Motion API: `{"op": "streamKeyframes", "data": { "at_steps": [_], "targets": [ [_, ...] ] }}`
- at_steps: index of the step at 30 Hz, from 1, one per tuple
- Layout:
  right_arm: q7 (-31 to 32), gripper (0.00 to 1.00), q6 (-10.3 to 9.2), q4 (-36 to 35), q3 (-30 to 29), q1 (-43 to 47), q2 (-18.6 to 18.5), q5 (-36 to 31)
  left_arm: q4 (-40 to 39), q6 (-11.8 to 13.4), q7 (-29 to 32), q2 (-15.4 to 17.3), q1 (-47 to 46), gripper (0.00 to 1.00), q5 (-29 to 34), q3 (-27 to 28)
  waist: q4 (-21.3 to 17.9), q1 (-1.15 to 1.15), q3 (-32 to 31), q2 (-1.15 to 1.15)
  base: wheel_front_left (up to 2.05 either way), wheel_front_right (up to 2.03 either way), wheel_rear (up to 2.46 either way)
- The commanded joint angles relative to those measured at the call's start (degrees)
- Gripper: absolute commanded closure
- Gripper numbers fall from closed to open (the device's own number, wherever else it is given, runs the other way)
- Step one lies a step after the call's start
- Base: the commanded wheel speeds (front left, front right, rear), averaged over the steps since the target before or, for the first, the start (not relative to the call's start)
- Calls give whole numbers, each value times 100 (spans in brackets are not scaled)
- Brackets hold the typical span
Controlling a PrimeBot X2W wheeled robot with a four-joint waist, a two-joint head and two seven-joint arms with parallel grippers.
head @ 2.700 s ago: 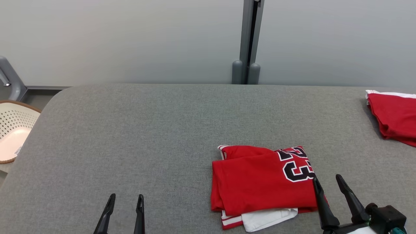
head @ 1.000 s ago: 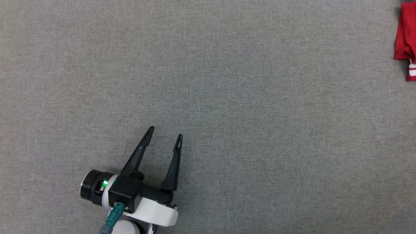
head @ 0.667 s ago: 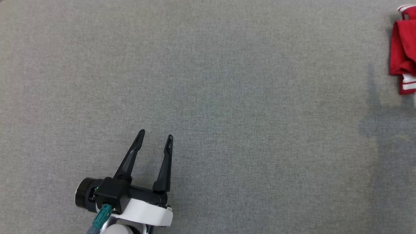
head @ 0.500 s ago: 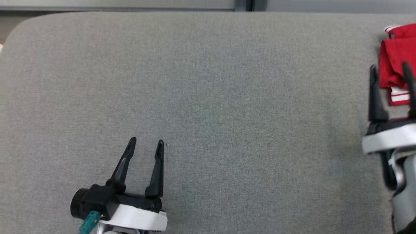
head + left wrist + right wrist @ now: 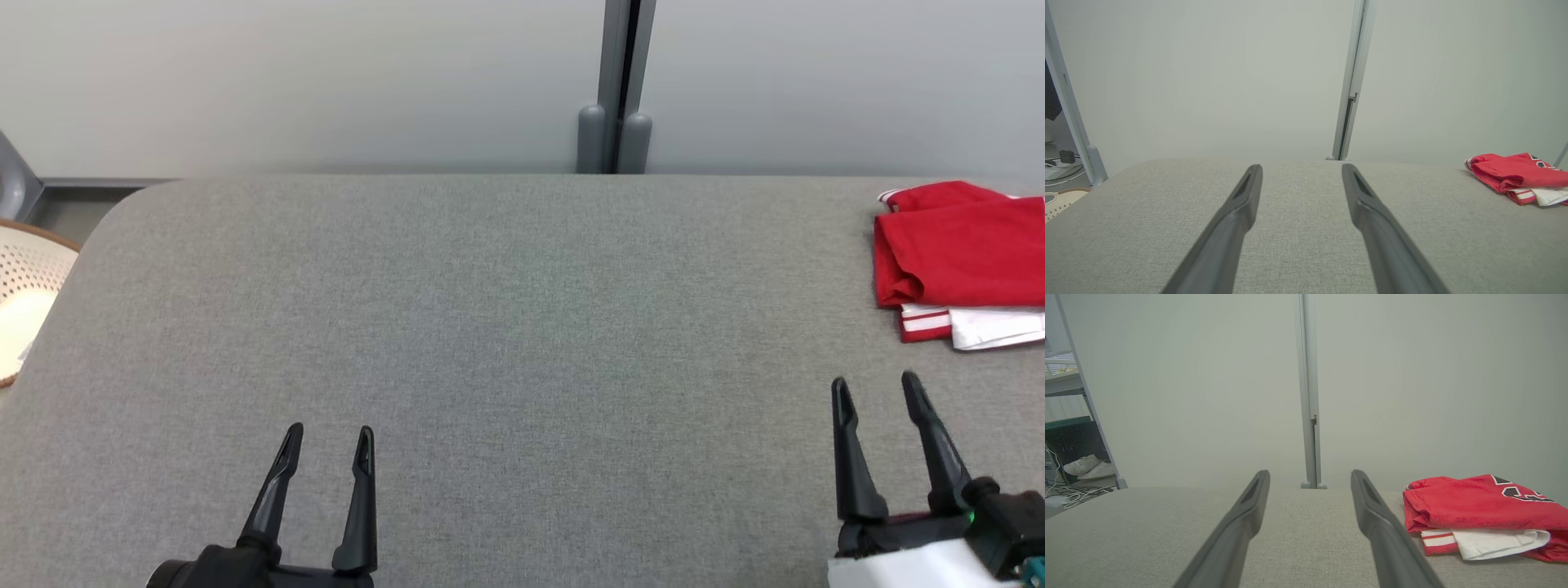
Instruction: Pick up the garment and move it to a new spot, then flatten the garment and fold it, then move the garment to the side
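The folded red garment [image 5: 959,245] lies on the counter [image 5: 522,327] at the upper right of the head view, its long side running left to right. It is up and right of the right gripper [image 5: 875,381], apart from it. The left gripper [image 5: 329,430], at lower left, is much farther off. Both grippers are released and empty. In the earliest frame the garment lay low and centre-right, beside the right gripper.

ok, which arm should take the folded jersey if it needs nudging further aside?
Right, most likely. The right fingers are open just short of the jersey, which lies at the right side of the table. The left fingers are far across it.
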Motion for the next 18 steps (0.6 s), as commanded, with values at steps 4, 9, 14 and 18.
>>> {"op": "streamKeyframes", "data": {
  "at_steps": [4, 9, 14, 18],
  "targets": [
    [-1, 0, -8, 23, 111, 453, 27, 99, -94, -12, -21, 18, 296, 0, 56, 55, -157, 0, -388, 0, 0, 0, 0],
    [-1, 0, -8, 90, 83, 751, 48, 214, -38, -57, -21, 19, 467, 0, 43, 149, -192, 0, -547, 0, 0, 0, 0],
    [-1, 0, -7, 112, 123, 836, 32, 209, 2, -118, -21, 17, 540, 0, 87, 190, -199, 0, -620, 0, 0, 0, 0],
    [-2, 0, -7, 104, 115, 843, 41, 214, 2, -160, -22, 18, 545, 0, 119, 192, -184, 0, -644, 0, 0, 0, 0]
  ]
}}
